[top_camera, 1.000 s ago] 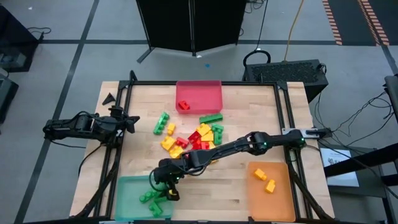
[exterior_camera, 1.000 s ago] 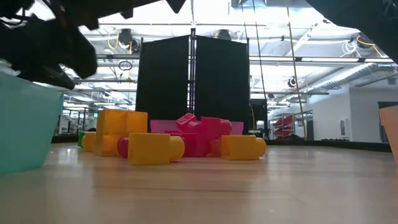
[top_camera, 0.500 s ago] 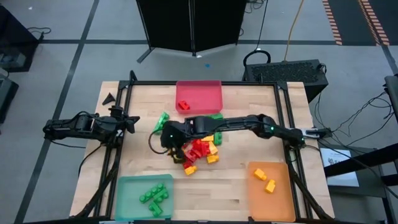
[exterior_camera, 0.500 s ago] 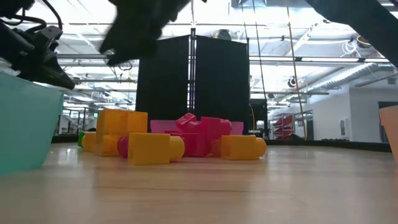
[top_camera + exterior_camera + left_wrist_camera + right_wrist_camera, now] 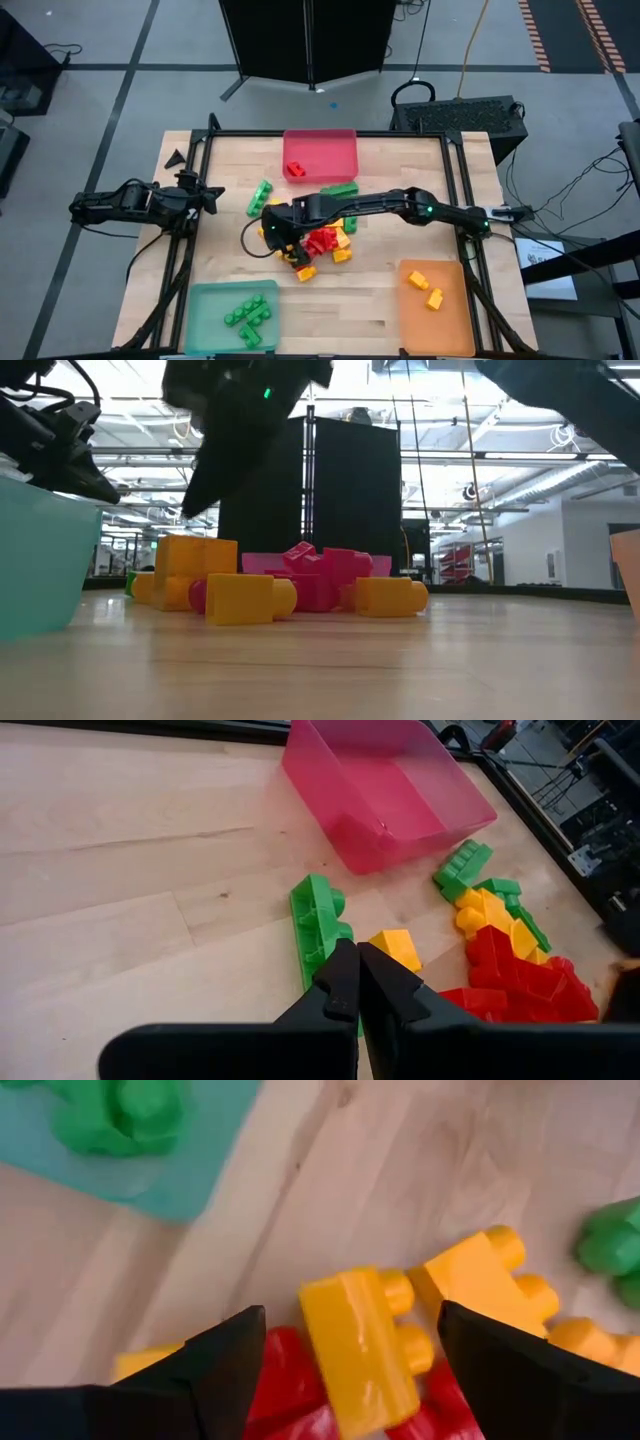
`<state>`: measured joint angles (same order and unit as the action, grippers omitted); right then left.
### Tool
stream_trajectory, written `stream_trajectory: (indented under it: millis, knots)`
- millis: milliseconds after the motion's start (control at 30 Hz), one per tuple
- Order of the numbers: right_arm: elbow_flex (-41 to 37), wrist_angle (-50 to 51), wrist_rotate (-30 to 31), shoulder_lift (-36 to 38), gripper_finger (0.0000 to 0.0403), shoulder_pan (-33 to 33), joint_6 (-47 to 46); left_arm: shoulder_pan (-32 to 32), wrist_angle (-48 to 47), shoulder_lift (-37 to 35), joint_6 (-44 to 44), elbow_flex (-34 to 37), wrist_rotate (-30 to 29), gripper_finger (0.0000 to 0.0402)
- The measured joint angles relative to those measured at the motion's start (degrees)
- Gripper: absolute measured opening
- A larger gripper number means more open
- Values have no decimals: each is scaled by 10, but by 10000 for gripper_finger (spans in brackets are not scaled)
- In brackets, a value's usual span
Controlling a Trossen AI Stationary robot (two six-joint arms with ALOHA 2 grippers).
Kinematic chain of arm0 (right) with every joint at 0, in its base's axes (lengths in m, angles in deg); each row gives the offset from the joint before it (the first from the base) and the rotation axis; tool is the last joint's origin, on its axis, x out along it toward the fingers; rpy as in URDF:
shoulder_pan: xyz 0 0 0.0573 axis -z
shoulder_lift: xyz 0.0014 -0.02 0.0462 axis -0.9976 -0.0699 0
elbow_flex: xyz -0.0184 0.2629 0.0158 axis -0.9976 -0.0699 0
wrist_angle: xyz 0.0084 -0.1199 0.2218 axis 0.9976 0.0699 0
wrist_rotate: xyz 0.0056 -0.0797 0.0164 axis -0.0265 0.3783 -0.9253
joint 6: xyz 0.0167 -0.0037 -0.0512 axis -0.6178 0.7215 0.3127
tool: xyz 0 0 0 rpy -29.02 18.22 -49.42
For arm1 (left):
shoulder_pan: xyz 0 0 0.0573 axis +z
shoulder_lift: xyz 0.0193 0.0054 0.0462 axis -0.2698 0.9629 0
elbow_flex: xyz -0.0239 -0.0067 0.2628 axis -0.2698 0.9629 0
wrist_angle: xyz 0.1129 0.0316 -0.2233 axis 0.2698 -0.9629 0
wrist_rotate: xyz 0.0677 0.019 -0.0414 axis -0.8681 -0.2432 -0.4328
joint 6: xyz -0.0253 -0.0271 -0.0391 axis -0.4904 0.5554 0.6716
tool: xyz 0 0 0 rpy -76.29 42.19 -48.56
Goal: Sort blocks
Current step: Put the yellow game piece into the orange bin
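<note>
From above, the small studded plastic blocks [image 5: 322, 240] in red, green and yellow-orange lie heaped at the middle of the pale wooden table [image 5: 400, 165], with the translucent red tray [image 5: 320, 153] beyond them, the translucent green tray [image 5: 233, 315] holding green bricks at the near left corner and the translucent orange tray [image 5: 435, 305] holding two yellow ones at the near right. The right gripper [image 5: 275, 232] hangs over the heap's left edge; the left gripper [image 5: 212, 196] waits at the table's left edge. At table height, a yellow block [image 5: 240, 598] lies on its side, long axis across the view. The left wrist view shows that arm's fingers [image 5: 345, 985] pressed together, holding nothing. The right wrist view shows its fingers [image 5: 225, 1365] spread wide either side of a yellow brick [image 5: 362, 1348], without touching it. No writing is readable.
</note>
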<state>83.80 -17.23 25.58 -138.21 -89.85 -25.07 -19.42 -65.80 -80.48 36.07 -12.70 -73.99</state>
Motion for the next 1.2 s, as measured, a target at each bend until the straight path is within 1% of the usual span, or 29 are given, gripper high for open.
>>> stream_trajectory:
  millis: [267,467,533,567,667,733,767,1033,1200]
  knots:
    - [0,-16,0,-24,294,0,-3,0,0,1,0,0,0,4]
    - [-1,-7,0,-40,269,0,-10,0,0,5,0,0,-4,4]
    - [0,-5,11,-42,253,0,-17,0,0,4,0,0,-3,4]
    - [-1,0,29,-43,242,0,-23,0,0,6,0,0,-4,4]
    - [-1,1,76,-44,192,-1,-34,0,0,6,0,0,-4,4]
    - [-1,2,76,-43,149,-1,-35,0,0,7,0,0,-4,4]
    - [-1,4,75,-42,140,-1,-37,0,0,6,0,0,-5,4]
    - [0,16,71,-34,140,-4,-48,0,0,7,1,0,-5,4]
    - [-1,15,71,3,140,-4,-53,0,0,7,1,0,-7,4]
